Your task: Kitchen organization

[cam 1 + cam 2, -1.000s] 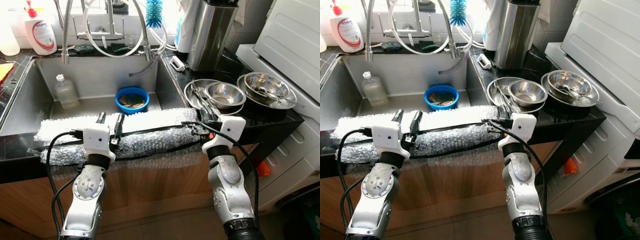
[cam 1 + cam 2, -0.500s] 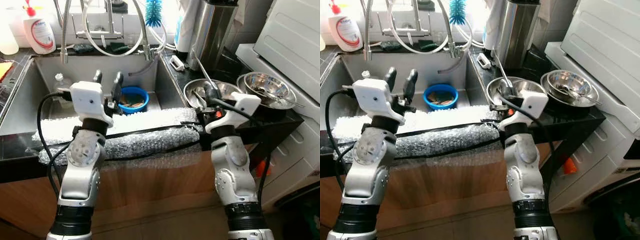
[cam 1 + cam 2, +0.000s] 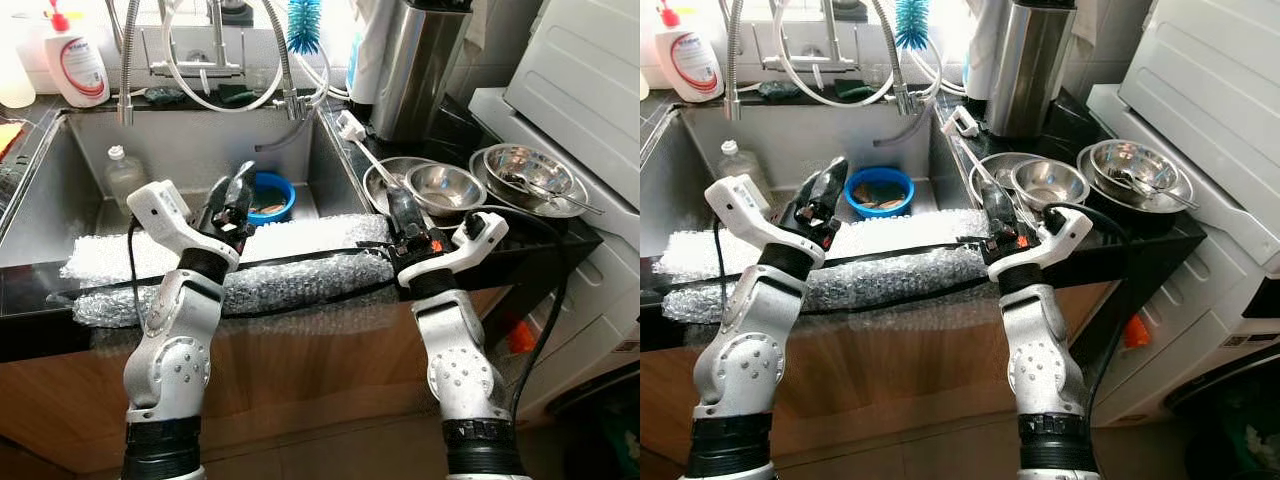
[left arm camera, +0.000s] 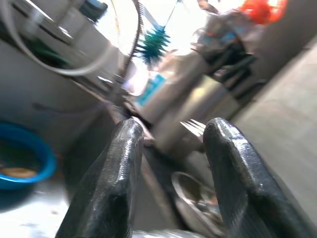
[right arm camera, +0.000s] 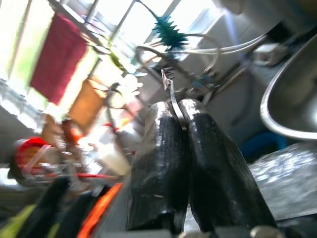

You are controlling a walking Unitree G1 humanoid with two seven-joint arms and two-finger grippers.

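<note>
My right gripper (image 3: 400,212) is shut on a metal fork (image 3: 375,168), held above the counter edge beside the steel bowls (image 3: 447,187). The fork slants up and away toward the sink corner; its tines (image 5: 167,77) stick out past the closed fingers. My left gripper (image 3: 232,192) hovers open over the front of the sink (image 3: 200,150), near a blue bowl (image 3: 268,195). Its two black fingers (image 4: 119,168) stand apart with nothing between them.
A strip of bubble wrap (image 3: 300,270) lies along the sink's front rim. A plastic bottle (image 3: 122,178) stands in the sink. A second steel bowl (image 3: 530,170) with utensils, a tall steel canister (image 3: 420,70) and a white appliance (image 3: 590,90) crowd the right.
Both arms have risen off the bubble wrap. The right gripper has lifted the fork from the bowls and tilted it toward the sink; the left gripper has swung right over the sink.
</note>
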